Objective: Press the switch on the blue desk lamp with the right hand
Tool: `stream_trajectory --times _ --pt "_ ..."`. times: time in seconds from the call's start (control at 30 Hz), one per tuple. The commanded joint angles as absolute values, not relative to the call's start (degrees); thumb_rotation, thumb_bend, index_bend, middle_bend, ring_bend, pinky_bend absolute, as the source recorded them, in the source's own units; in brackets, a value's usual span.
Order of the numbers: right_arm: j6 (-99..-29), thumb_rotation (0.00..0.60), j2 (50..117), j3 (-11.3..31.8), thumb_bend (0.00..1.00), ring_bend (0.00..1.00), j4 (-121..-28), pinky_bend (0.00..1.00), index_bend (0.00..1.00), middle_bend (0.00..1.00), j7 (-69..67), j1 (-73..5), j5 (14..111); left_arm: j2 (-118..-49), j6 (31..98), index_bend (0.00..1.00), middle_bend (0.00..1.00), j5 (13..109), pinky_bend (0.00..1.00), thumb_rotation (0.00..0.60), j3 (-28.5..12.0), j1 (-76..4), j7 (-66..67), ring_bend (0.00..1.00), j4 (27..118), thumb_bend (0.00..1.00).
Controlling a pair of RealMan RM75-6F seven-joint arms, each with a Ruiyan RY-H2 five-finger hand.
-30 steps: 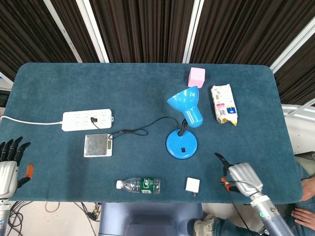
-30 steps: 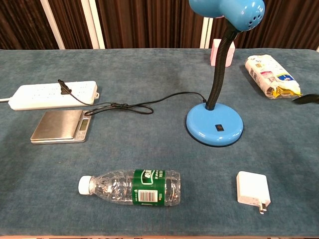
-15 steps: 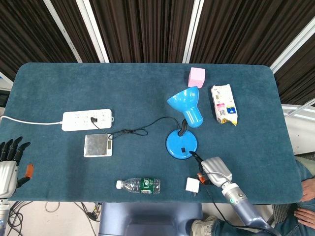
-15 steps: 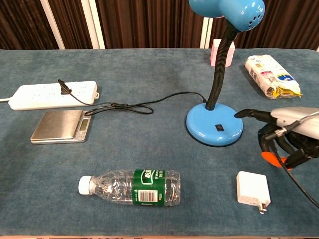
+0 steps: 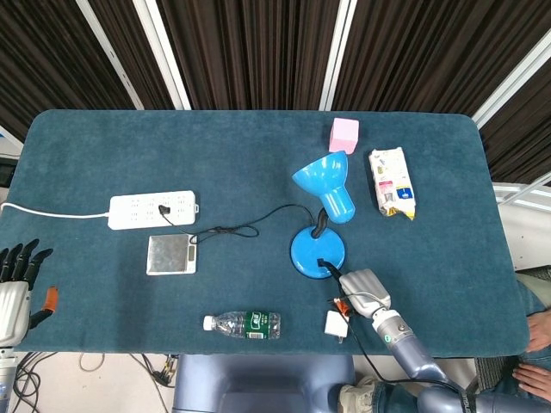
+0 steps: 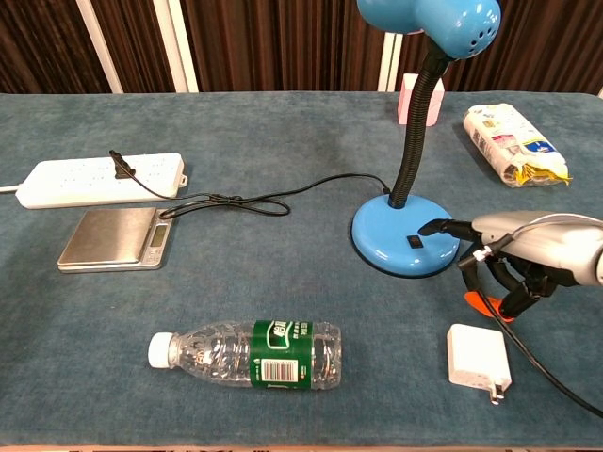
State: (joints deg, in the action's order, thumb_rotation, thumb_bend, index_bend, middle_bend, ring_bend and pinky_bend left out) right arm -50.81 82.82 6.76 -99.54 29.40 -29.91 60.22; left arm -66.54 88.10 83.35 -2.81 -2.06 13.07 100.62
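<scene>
The blue desk lamp [image 5: 319, 225] stands a little right of the middle of the blue surface [image 5: 103, 155]. Its round base [image 6: 405, 237] sits flat on the cloth. A bendy black neck [image 6: 413, 141] goes up from the base to the blue shade [image 6: 429, 15]. The small black switch [image 6: 415, 241] is on the top of the base, on the side near the robot.

The right robot hand [image 6: 528, 252] is at the right side of the base. One dark finger [image 6: 445, 227] sticks out straight, and its tip is over the base, just beside the switch. You cannot tell if the tip is touching the switch. The other fingers are curled in under the hand, and it holds nothing.

The left robot hand [image 5: 15, 280] is at the far left edge of the surface, well apart from the lamp. Its fingers are straight and a bit spread. It holds nothing.

A white charger [image 6: 479, 356] lies on the cloth near the right robot hand. A clear water bottle [image 6: 250, 352] with a green label lies on its side at the front. A silver kitchen scale [image 6: 117, 238] sits to the left, with a white power strip [image 6: 98, 179] behind it. A thin black cord [image 6: 264, 200] runs from the power strip to the lamp. A pink box [image 5: 343, 134] and a snack bag [image 5: 392, 182] are at the back right.
</scene>
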Motion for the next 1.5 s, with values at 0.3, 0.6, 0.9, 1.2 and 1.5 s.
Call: stream_trajectory --times 0.3,0.6,0.9,1.2,1.5 --pt "-51.7 0.600 84.1 5.3 0.52 0.71 -98.8 0.90 0.00 0.58 31.4 -32.8 55.9 -66.5 88.1 0.17 0.04 83.3 0.00 0.600 -2.8 -2.0 12.9 0.00 100.6 0.47" --pt "-51.9 0.600 83.9 3.3 0.52 0.71 -98.9 0.93 0.00 0.58 31.8 -33.7 54.9 -66.5 88.1 0.17 0.04 83.2 0.00 0.600 -2.8 -2.1 13.0 0.00 100.6 0.47" --pt "-52.6 0.600 83.8 2.1 0.52 0.71 -99.2 0.95 0.02 0.58 32.6 -34.9 53.4 -66.5 88.2 0.17 0.04 83.3 0.00 0.600 -2.9 -2.0 12.9 0.00 100.5 0.47" --pt "-63.7 0.600 76.4 5.1 0.49 0.56 -107.4 0.98 0.00 0.50 26.5 -30.7 59.7 -66.4 88.3 0.17 0.04 83.3 0.00 0.600 -2.9 -2.0 12.8 0.00 100.6 0.47" --pt "-69.1 0.600 65.0 0.0 0.30 0.17 -114.2 0.67 0.00 0.15 22.1 -23.7 65.4 -66.5 88.5 0.17 0.04 83.6 0.00 0.600 -2.8 -2.0 13.2 0.00 100.6 0.47"
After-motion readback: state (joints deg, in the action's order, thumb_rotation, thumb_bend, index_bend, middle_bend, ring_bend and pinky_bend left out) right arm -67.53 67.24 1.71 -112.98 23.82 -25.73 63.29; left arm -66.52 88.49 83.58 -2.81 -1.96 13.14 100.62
